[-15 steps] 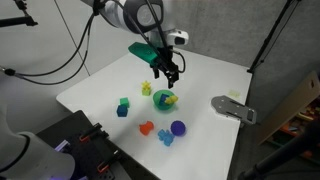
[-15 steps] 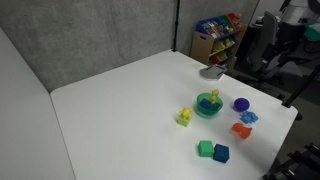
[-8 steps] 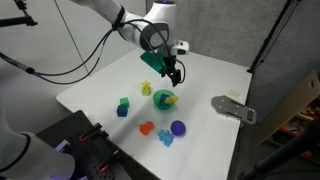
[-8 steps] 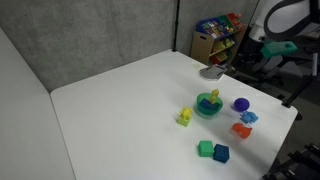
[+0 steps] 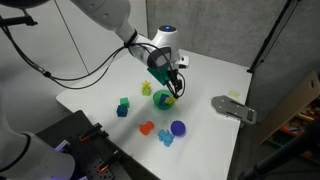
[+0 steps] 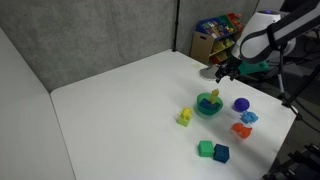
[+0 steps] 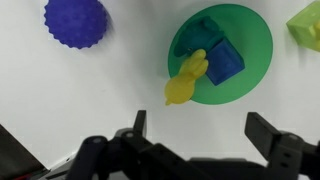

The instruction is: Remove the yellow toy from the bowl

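The green bowl (image 7: 245, 25) lies on the white table and shows in both exterior views (image 5: 165, 99) (image 6: 208, 106). The yellow toy (image 7: 187, 78) lies in it and sticks out over the rim, beside a blue block (image 7: 226, 62) and a teal piece (image 7: 203, 36). The toy shows as a yellow spot in an exterior view (image 5: 169, 99). My gripper (image 7: 203, 135) is open and empty. It hangs above the table just beside the bowl (image 5: 171, 80) (image 6: 225, 70), apart from the toy.
A purple spiky ball (image 7: 76, 20) (image 5: 178, 128) (image 6: 241, 104) lies near the bowl. A yellow-green toy (image 7: 308, 22) (image 6: 185, 117), green cube (image 5: 124, 102), blue cube (image 5: 122, 111), red toy (image 5: 146, 127) and light-blue toy (image 5: 166, 137) lie around. A grey object (image 5: 233, 108) sits near the table edge.
The arm has swung in and come down closer to the bowl. The gripper stays open. The toys have not moved.
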Robot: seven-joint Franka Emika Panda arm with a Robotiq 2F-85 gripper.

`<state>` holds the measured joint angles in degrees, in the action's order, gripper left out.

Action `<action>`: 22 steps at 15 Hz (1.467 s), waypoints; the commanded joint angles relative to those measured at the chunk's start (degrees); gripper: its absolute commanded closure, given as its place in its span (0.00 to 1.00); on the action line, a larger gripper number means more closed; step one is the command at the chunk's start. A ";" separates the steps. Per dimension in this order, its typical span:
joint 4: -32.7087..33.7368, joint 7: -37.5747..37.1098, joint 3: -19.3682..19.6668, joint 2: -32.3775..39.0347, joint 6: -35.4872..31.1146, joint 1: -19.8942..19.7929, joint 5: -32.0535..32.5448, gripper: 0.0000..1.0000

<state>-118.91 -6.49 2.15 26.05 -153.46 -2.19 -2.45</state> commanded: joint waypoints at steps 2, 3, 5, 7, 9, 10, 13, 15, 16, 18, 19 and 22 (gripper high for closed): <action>4.30 -2.35 0.78 6.26 -3.92 0.97 -0.57 0.00; 4.67 -3.05 1.13 7.22 -4.61 1.38 -0.34 0.00; 5.17 -3.66 1.39 8.90 -5.73 1.90 -0.33 0.00; 5.39 -5.30 2.76 10.10 -5.94 3.39 0.33 0.00; 5.37 -6.33 3.91 11.00 -6.62 4.77 0.72 0.00; 5.39 -6.93 4.66 11.46 -6.98 5.58 1.03 0.00; 5.22 -9.24 7.92 12.52 -8.15 8.62 2.23 0.00; 5.16 -10.18 9.20 13.11 -8.75 9.84 2.55 0.00; 5.19 -10.58 9.76 13.38 -9.04 10.40 2.59 0.00; 5.48 -10.95 10.59 14.10 -9.71 11.25 2.60 0.00; 5.62 -11.21 11.05 14.44 -9.97 11.67 2.60 0.00; 5.90 -11.85 12.08 15.40 -10.50 12.68 2.50 0.25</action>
<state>-114.65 -15.76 12.59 39.78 -163.27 9.12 -1.25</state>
